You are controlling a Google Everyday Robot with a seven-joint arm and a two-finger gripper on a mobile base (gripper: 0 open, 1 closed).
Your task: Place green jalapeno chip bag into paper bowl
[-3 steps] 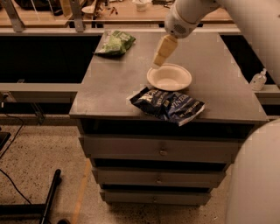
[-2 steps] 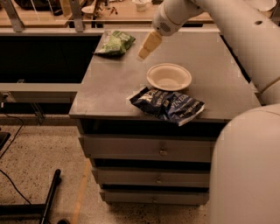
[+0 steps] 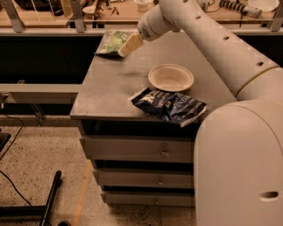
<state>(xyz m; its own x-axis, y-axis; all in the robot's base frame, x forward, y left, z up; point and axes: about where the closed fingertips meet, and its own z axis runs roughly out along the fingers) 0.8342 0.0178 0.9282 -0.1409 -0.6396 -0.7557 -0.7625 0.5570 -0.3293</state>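
Observation:
The green jalapeno chip bag (image 3: 111, 42) lies at the far left corner of the grey cabinet top (image 3: 106, 90). My gripper (image 3: 128, 46) hangs at the bag's right edge, well above the surface. The paper bowl (image 3: 170, 77) sits empty near the middle of the top, to the right of and nearer than the gripper. My white arm reaches in from the right, over the bowl's far side.
A larger dark-blue chip bag (image 3: 170, 106) lies at the front edge, just in front of the bowl. The cabinet has drawers (image 3: 137, 150) below. A railing and a wooden bench with clutter (image 3: 101, 9) stand behind the cabinet.
My gripper has moved left and away from above the bowl to the right edge of the green bag. The bags and the bowl have not moved.

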